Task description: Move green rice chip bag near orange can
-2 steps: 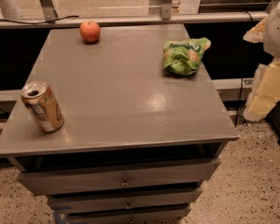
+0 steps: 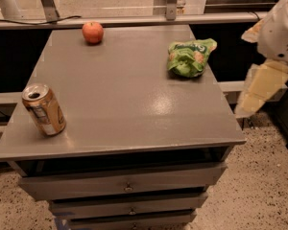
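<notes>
The green rice chip bag lies crumpled near the table's right edge, towards the back. The orange can stands upright at the front left of the grey table, with its top opened. My gripper hangs off the table's right side, beyond the edge and a little nearer the front than the bag. It touches nothing. The white arm rises above it at the right border of the view.
A red-orange apple sits at the back left of the table. The table has drawers below its front edge. A rail runs behind the table. Speckled floor lies to the right.
My gripper has shifted slightly left, towards the table's right edge. The bag, can and apple have not moved.
</notes>
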{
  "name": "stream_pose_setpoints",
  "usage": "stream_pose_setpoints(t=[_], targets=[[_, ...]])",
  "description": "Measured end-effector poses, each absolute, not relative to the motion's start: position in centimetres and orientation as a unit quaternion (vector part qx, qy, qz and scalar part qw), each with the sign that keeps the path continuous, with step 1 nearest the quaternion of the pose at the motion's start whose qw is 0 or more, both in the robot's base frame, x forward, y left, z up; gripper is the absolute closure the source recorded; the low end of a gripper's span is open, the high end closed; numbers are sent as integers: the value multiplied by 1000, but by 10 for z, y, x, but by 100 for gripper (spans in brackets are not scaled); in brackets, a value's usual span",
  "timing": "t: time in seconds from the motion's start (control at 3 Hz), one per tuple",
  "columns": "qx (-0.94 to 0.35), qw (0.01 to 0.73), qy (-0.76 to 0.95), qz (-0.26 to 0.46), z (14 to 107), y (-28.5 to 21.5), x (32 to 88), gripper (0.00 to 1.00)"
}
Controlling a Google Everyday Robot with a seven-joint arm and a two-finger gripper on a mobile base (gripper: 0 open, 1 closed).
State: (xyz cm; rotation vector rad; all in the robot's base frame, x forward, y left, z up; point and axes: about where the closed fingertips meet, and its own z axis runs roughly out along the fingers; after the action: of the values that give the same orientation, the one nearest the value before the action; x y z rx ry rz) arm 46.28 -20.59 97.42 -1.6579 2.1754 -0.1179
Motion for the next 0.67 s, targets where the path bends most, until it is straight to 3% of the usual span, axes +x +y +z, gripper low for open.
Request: stream_pose_setpoints(t=[0.67], targets=[[-556,296,776,-28,923,-180,586,0]])
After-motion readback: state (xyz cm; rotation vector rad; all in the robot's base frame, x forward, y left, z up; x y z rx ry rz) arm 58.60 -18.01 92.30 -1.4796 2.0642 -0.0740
